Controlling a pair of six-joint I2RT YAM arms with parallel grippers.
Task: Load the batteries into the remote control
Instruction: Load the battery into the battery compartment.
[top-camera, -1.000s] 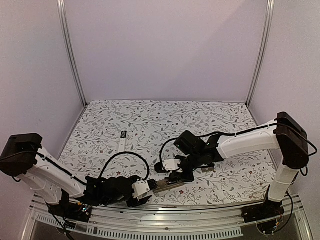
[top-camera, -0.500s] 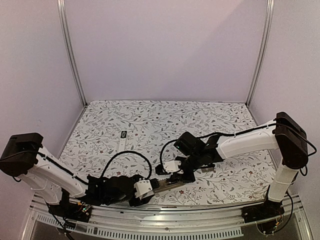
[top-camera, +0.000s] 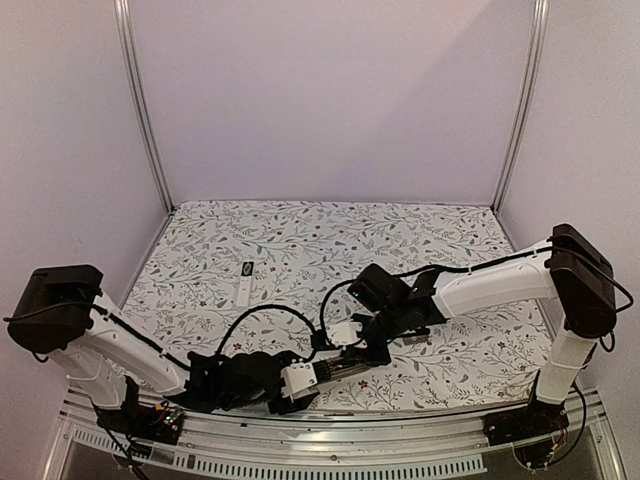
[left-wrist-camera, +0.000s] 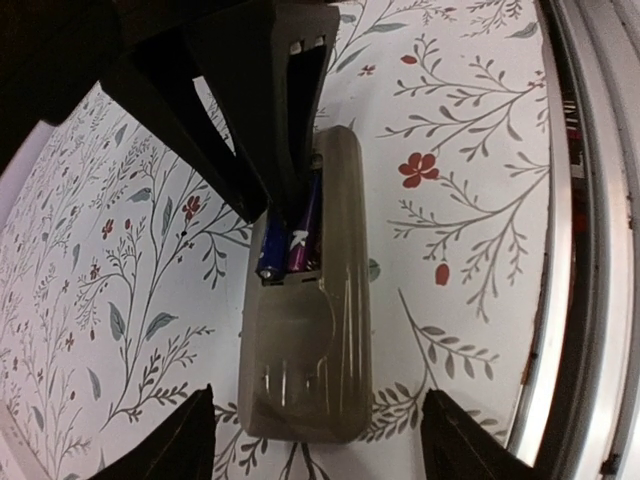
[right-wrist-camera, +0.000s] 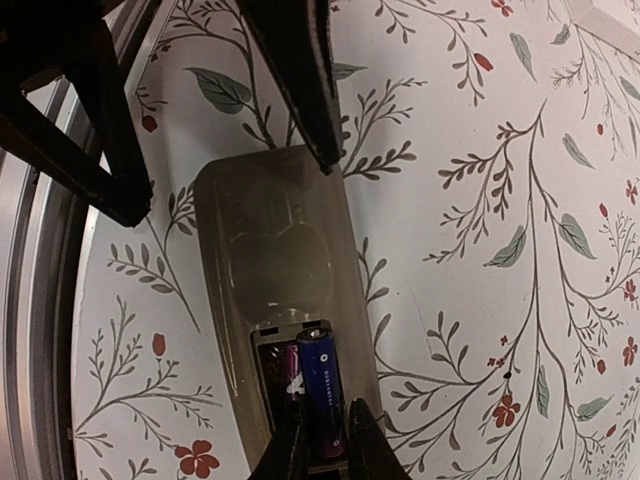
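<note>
Lying side by side in the open compartment of the remote control (left-wrist-camera: 305, 330), the blue battery (right-wrist-camera: 320, 395) and the purple battery (right-wrist-camera: 290, 378) point along the remote's long axis. This axis runs left to right near the near edge of the table (top-camera: 300, 240). The right gripper (right-wrist-camera: 328, 445) is the farther one. It reaches down over the cells from the far right, with its fingers pinching the blue battery, which seems not fully seated. The left gripper (left-wrist-camera: 320, 440) stands at the remote's left end, with fingers spread on both sides of the body and apparently not touching it.
</note>
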